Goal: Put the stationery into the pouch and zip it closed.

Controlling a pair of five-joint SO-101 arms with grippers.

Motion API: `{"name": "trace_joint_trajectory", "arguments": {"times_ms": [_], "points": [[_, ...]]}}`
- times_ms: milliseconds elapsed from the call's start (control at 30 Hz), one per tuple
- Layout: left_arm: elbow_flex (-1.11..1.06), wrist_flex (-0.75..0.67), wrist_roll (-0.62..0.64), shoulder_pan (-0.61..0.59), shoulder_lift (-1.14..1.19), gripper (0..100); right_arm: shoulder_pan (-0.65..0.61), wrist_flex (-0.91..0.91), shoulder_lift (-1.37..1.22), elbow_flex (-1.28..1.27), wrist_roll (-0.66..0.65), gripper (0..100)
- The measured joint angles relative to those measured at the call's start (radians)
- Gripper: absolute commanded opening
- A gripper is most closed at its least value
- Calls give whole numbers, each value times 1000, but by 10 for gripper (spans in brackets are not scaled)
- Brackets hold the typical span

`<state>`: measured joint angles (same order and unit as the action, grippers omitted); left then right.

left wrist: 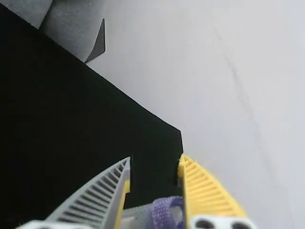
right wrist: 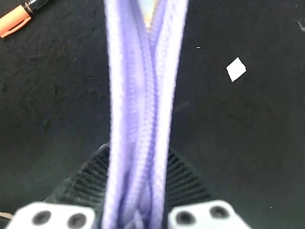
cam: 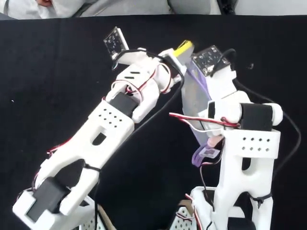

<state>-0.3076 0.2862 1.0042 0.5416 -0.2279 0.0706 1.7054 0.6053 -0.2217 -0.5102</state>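
Note:
A purple, partly see-through pouch point(cam: 194, 93) hangs above the black table between the two arms. My right gripper point(right wrist: 138, 152) is shut on it, and the pouch's zip edge point(right wrist: 138, 71) runs straight out between the black fingers. My left gripper point(cam: 180, 51) sits at the pouch's far end. In the left wrist view its grey and yellow fingers point(left wrist: 205, 191) hold nothing; a purple woven strip of the pouch point(left wrist: 164, 207) shows between them near their base, while the tips stand apart. An orange pen point(right wrist: 16, 21) lies on the table beyond the pouch.
A small white scrap point(right wrist: 236, 69) lies on the black table cloth point(cam: 57, 72). The table's far edge point(left wrist: 143, 112) is close beyond the left gripper, with pale floor behind it. Both arms' bases crowd the near edge.

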Motion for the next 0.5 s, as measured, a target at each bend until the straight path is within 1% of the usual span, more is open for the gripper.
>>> {"name": "trace_joint_trajectory", "arguments": {"times_ms": [100, 333, 400, 500], "points": [[-32, 37, -8, 0, -58, 162, 18, -18, 5, -9, -6, 11], [-138, 44, -12, -17, -195, 162, 138, -75, 5, -17, -12, 11], [-140, 46, -12, -58, -201, 162, 166, -80, 5, -17, -14, 11], [-138, 46, -12, -164, -203, 162, 196, -81, 5, -17, -12, 11]]}}
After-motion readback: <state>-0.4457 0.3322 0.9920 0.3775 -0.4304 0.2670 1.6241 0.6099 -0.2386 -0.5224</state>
